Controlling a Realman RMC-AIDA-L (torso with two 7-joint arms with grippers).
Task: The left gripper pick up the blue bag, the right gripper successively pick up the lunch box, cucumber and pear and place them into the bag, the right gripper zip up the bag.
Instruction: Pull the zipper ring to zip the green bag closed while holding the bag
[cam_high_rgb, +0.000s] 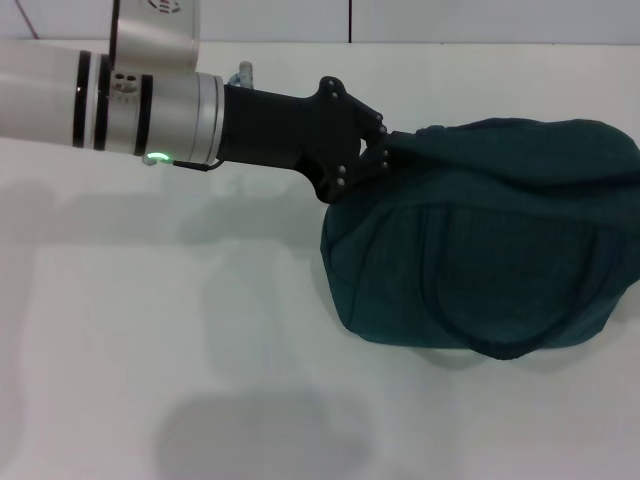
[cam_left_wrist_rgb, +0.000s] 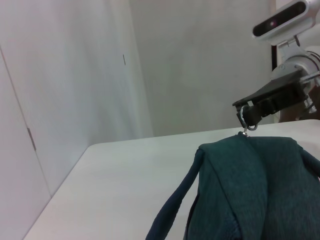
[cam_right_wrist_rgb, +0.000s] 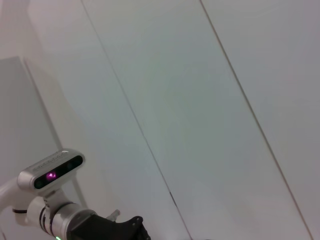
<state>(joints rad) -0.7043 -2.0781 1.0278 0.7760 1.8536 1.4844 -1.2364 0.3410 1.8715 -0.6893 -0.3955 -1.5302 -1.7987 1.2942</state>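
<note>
On the white table (cam_high_rgb: 150, 350), the left claw (cam_high_rgb: 375, 150) grips the closed blue bag (cam_high_rgb: 480, 240).

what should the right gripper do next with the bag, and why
Probably release the zip ring and back the right gripper away. The ring sits at the far end of the bag, the bag's top looks closed, and no food is in view. The left gripper pinches the other end.
</note>
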